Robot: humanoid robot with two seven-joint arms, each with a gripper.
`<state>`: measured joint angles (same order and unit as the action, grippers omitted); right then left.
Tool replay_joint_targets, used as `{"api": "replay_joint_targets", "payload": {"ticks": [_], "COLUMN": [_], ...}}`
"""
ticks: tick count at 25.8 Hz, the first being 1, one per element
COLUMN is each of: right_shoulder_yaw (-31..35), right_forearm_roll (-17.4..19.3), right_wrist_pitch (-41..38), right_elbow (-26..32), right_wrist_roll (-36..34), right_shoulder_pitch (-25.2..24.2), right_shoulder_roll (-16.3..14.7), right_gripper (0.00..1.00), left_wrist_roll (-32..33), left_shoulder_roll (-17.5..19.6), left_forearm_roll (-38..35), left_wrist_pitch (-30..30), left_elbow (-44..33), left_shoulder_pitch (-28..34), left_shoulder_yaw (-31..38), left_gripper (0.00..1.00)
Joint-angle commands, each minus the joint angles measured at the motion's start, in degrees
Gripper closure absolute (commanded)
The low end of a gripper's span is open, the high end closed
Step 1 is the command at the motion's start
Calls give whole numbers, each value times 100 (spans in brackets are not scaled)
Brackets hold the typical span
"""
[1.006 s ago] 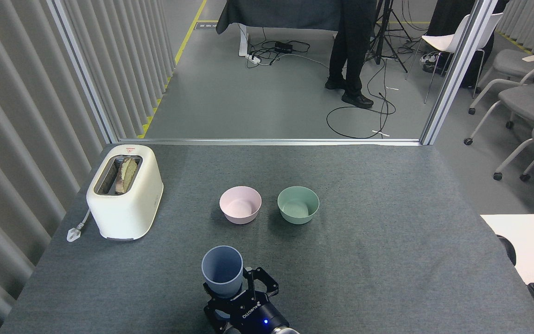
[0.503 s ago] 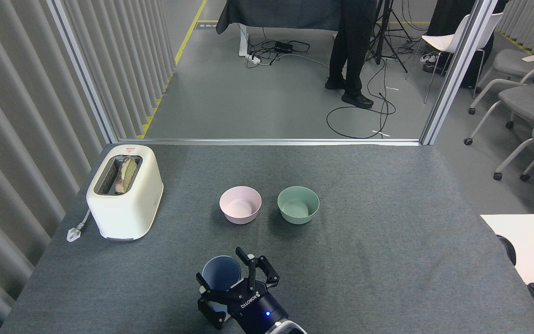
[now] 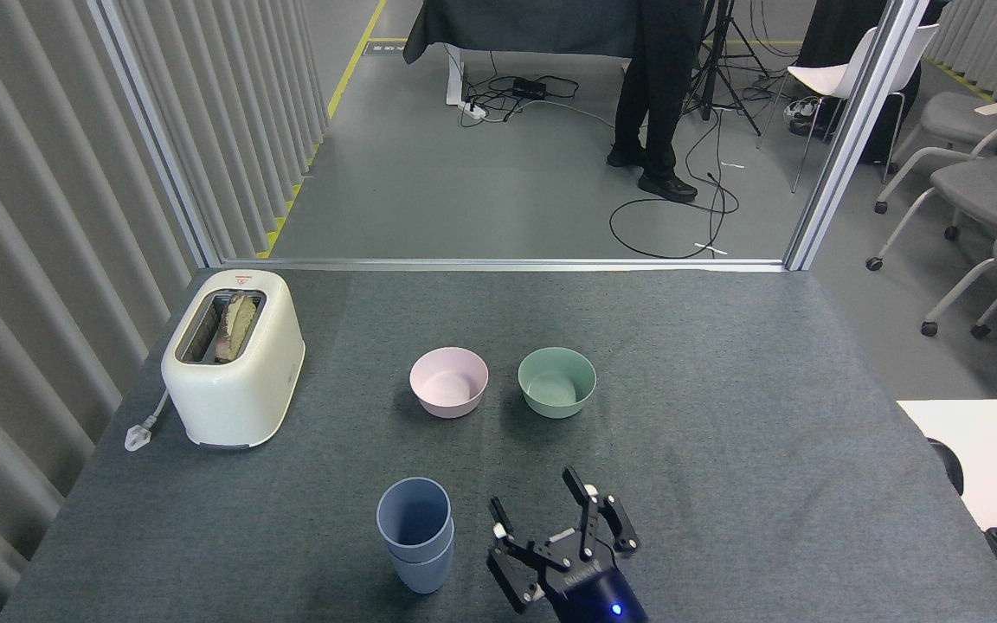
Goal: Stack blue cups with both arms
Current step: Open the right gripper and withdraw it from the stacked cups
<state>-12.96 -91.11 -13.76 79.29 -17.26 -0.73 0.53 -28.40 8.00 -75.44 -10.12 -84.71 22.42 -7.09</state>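
Observation:
Two blue cups stand nested near the table's front edge: the upper blue cup (image 3: pixel 413 519) sits inside the lower one (image 3: pixel 423 573), and the stack is upright. My right gripper (image 3: pixel 553 517), black with a small blue light, is just to the right of the stack. It is open, its fingers (image 3: pixel 587 506) are spread with nothing between them, and it is not touching the cups. My left arm is out of view.
A pink bowl (image 3: pixel 449 382) and a green bowl (image 3: pixel 556 382) sit mid-table behind the cups. A white toaster (image 3: pixel 233 358) with bread stands at the left. A person's legs (image 3: pixel 650 95), cables and chairs are beyond the table. A white desk (image 3: pixel 987 459) lies at right.
My right gripper lowered the cup it held into the other cup, opened, and moved off to the right. The stack now stands free.

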Motion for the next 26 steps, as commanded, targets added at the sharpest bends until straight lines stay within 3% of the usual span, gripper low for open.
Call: {"api": "replay_joint_targets", "payload": {"ticks": [1, 4, 9, 17, 26], "right_shoulder_yaw": [452, 866, 1129, 1437, 1446], "right_forearm_roll": [217, 357, 357, 357, 357], "right_wrist_pitch": [14, -21, -4, -21, -13], "right_elbow": [25, 34, 42, 482, 499], "right_wrist_roll": [-664, -1271, -1297, -1306, -1306], "right_shoulder_pitch": [-876, -1474, -2107, -2494, -2626], "right_shoulder_roll": [-396, -387, -422, -581, -598], "right_gripper": [0, 0, 0, 0, 0], "left_wrist_roll": [1, 1, -69, -78, -175], "left_shoulder_roll": [-9, -35, 0, 26, 26], "left_forearm_roll": [-6, -6, -50, -112, -120], "left_wrist_pitch": [116, 274, 283, 669, 669], "left_elbow": [-37, -28, 7, 51, 104], "left_shoulder_pitch": [-28, -36, -72, -72, -63], "left_shoulder_yaw": [-3, 6, -12, -38, -38], "left_gripper": [0, 0, 0, 0, 0]}}
